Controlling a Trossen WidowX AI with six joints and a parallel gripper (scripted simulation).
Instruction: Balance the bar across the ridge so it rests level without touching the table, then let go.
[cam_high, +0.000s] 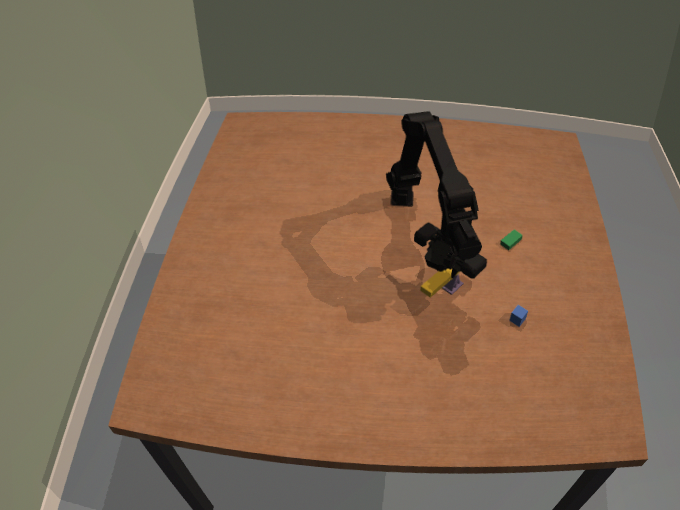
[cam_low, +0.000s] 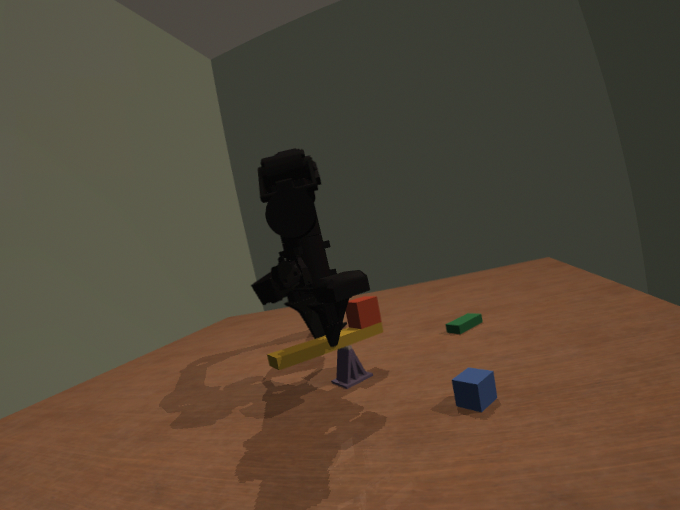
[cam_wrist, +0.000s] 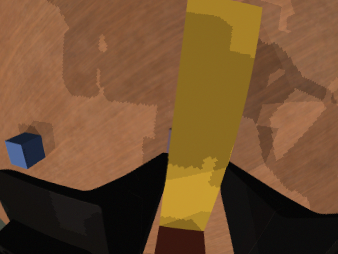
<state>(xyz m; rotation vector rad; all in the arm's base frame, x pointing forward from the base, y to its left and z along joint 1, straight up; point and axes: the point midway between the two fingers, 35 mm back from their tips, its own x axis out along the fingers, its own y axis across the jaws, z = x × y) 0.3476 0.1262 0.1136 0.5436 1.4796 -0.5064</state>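
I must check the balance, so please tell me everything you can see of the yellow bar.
The bar is long, flat, plain yellow, with a red block on its far end. The end effector is shut on it, nearer that end. It lies right over the purple ridge, clear of the table; contact is unclear. Its near end appears lower.

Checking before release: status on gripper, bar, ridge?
Gripper shut on yellow bar, red block on its far end. Bar over purple ridge, contact unclear, both ends off table. Nothing in the way.
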